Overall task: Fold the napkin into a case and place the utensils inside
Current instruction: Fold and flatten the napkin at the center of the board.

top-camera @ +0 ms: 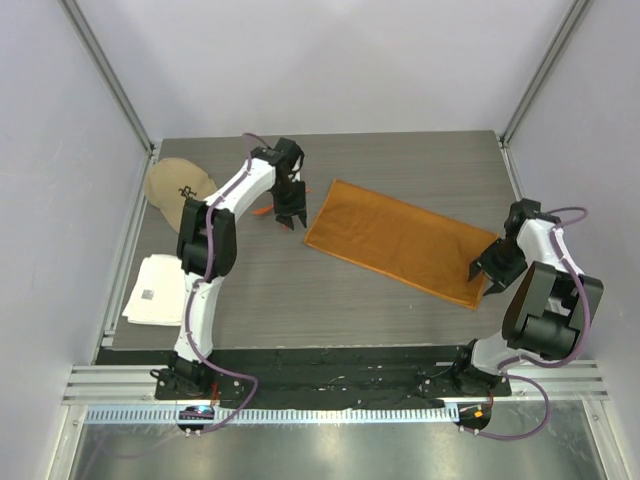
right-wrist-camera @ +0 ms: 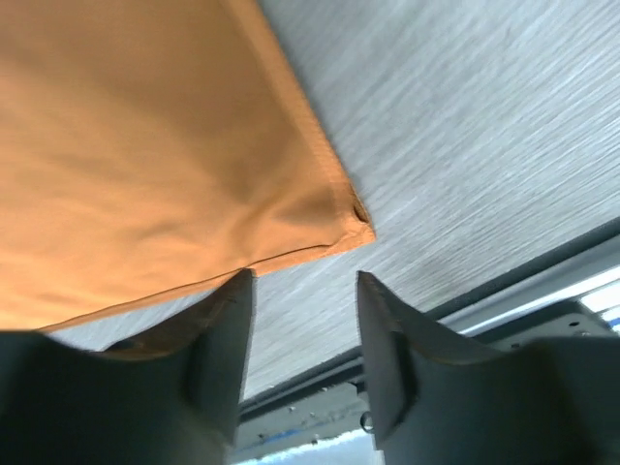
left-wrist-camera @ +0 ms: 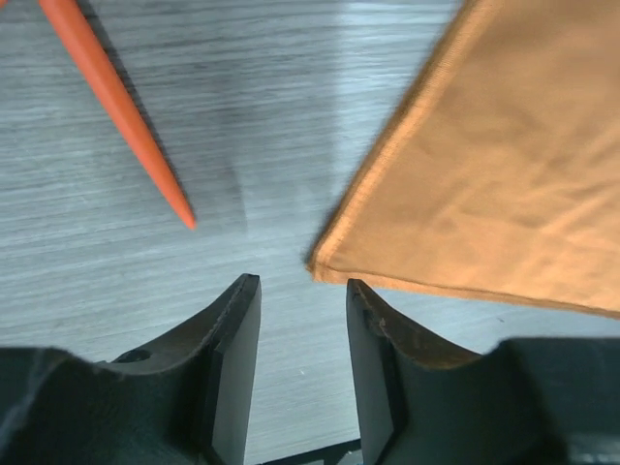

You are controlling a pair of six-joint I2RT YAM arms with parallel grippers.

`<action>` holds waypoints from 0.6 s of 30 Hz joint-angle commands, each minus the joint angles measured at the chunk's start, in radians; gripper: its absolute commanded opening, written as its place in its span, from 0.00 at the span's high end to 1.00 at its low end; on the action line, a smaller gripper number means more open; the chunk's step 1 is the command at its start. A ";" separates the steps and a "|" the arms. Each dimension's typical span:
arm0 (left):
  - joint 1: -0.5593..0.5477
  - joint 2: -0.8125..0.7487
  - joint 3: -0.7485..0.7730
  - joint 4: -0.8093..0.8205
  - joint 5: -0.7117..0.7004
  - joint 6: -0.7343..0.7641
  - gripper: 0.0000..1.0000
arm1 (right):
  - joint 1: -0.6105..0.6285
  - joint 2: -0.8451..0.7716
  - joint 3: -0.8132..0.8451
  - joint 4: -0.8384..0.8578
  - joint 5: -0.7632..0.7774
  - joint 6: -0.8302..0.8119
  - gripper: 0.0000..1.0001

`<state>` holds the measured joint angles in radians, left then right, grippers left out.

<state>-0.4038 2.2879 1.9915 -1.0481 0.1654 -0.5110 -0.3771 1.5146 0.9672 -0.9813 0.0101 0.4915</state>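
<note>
Beside one napkin (top-camera: 400,245), left end effector (left-wrist-camera: 302,286) and right end effector (right-wrist-camera: 305,276) hang released — one utensil (left-wrist-camera: 116,107), maybe two.

Rust-orange napkin (top-camera: 400,245), bright-orange utensil (left-wrist-camera: 116,102), tan cap (top-camera: 178,187), white towel (top-camera: 158,290), grey wood-grain table (top-camera: 300,290)

The setting is a laboratory robot test cell. Plain white panel walls (top-camera: 330,60) framed by aluminium posts (top-camera: 108,70) enclose a grey wood-grain table (top-camera: 400,160). A cabled left arm (top-camera: 200,305) and right arm (top-camera: 540,235) stand bolted by slotted metal rails (top-camera: 110,385) at its near edge.
</note>
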 commanded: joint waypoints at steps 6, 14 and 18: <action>-0.030 -0.039 -0.002 0.119 0.183 -0.066 0.83 | 0.015 -0.027 -0.034 0.096 -0.141 -0.002 0.53; -0.041 0.030 0.015 0.103 0.086 -0.041 0.95 | 0.001 -0.025 -0.058 0.096 -0.038 -0.037 0.82; -0.040 0.035 -0.045 0.118 0.040 -0.038 0.96 | -0.005 -0.002 -0.081 0.104 0.036 -0.044 0.85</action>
<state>-0.4515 2.3310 1.9862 -0.9512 0.2676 -0.5644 -0.3714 1.5162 0.8970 -0.8921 -0.0376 0.4656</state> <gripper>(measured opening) 0.047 0.163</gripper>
